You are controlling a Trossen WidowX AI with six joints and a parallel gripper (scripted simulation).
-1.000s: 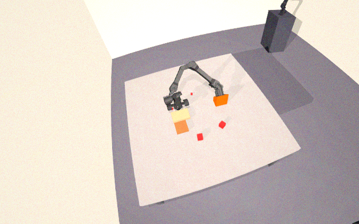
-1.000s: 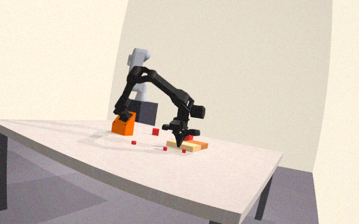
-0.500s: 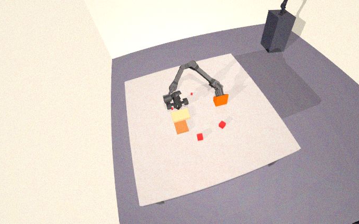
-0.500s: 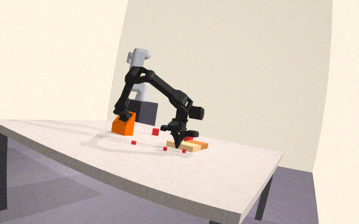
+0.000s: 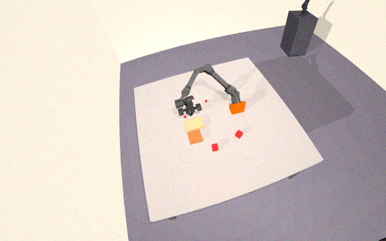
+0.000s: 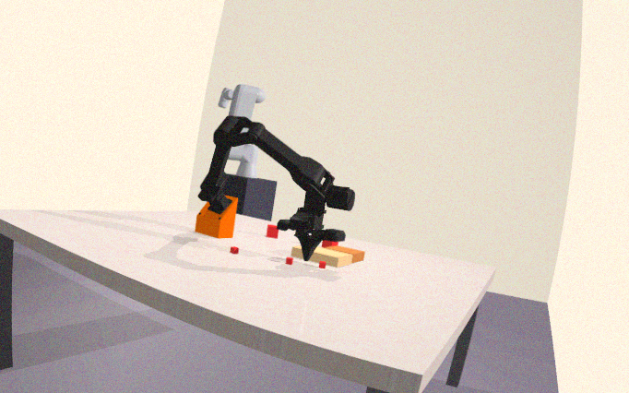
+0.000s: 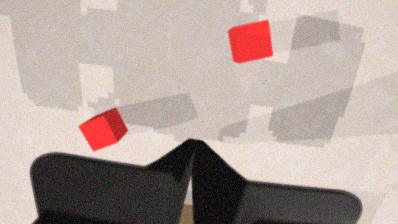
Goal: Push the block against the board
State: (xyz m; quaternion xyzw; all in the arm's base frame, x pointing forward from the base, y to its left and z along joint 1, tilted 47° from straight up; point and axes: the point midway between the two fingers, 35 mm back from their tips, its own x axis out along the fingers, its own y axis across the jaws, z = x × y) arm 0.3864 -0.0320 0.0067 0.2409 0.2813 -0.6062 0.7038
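Note:
The pale yellow board (image 5: 193, 123) (image 6: 338, 259) lies flat on the table. A sliver of its shaded side (image 7: 186, 216) shows between the fingers in the wrist view. The orange square block (image 5: 194, 137) (image 6: 357, 255) lies flat along the board's long side, away from the gripper, with no gap visible. In the top view its left edge looks nearly even with the board's left end; exact evenness is too small to tell. My gripper (image 5: 191, 114) (image 6: 306, 258) (image 7: 194, 146) is shut and empty, pointing down low beside the board's opposite long side, with a small gap in the wrist view.
Small red cubes (image 5: 184, 116) (image 6: 322, 264) (image 7: 102, 130) lie near the gripper, and larger red cubes (image 5: 214, 147) (image 5: 238, 134) (image 6: 272, 231) lie beyond the block. The arm's orange base (image 5: 237, 108) (image 6: 217, 221) stands on the white table (image 5: 170, 185) (image 6: 380, 303).

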